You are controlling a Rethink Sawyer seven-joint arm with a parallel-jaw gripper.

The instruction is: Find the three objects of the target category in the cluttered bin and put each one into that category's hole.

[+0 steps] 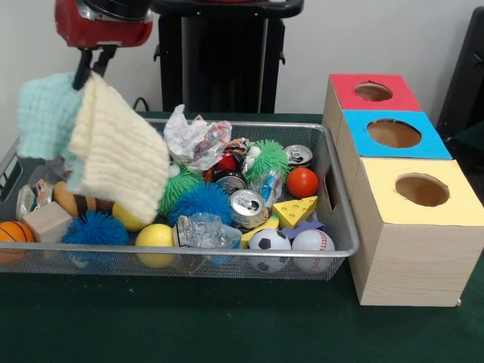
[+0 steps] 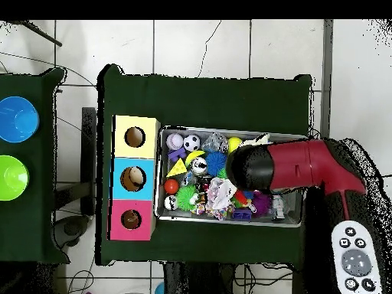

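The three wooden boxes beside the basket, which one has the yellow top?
The yellow-topped box is the one at the row's end nearest the front camera; the blue-topped box sits in the middle and the red-topped box farthest back.

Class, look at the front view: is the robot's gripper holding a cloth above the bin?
Yes: the gripper pinches a cream cloth hanging above the wire bin.

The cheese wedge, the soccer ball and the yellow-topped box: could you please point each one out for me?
cheese wedge (image 1: 296, 211), front view, on its yellow holed face.
soccer ball (image 1: 270, 241), front view, on its upper middle.
yellow-topped box (image 1: 454, 208), front view, on the yellow top beside the hole.
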